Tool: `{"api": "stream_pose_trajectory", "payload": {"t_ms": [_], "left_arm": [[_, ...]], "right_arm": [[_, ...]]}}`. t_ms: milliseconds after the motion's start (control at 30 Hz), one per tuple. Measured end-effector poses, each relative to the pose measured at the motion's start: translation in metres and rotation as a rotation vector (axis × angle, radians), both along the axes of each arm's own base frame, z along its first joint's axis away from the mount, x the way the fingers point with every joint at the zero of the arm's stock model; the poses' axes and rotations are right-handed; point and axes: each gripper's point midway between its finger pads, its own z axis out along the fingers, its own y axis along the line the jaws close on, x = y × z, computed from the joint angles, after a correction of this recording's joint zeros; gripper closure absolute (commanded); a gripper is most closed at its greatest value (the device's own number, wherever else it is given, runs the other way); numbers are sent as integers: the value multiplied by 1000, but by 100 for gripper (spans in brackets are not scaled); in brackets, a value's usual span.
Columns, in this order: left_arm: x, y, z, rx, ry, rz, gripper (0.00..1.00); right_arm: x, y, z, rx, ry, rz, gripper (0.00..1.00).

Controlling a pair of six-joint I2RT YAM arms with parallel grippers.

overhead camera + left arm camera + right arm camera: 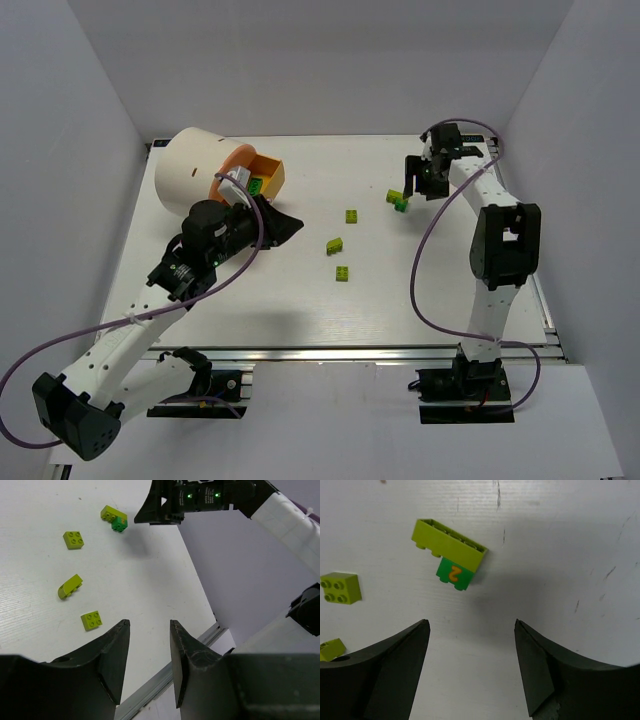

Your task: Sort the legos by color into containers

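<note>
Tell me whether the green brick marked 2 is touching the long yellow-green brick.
Touching. The right wrist view shows the green brick butted flush against the long yellow-green brick, with no gap between them.

Yellow-green legos (334,244) scattered mid-table, orange tray (272,175) jutting from cream drum (190,165)

L gripper (148,630), R gripper (471,630): jaws apart

We count four yellow-green legos (352,215) loose on the table (300,310), and one dark green brick (402,206) at the far right. One drum (190,170) stands far left with one orange tray (273,175) out. Inside it we make out perhaps one more green piece (257,186).
</note>
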Motion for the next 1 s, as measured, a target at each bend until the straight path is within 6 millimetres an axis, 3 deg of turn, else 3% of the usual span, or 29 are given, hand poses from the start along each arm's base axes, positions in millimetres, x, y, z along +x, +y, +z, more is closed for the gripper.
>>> {"api": "stream_pose_trajectory", "payload": {"t_ms": [100,467,833,1000], "left_arm": [[0,-1,1,-6,-3,-2,52],[0,0,-4,-4,16,2,52],[2,-1,-14,17,46,6,52],[2,0,-18,26,58,11,52]], "right_arm": [[-8,2,-16,-1,61,-31,22],[-10,10,-67,13,180,-107,23],[16,37,-59,31,125,-127,24],[19,41,-62,-26,105,-149,33]]}}
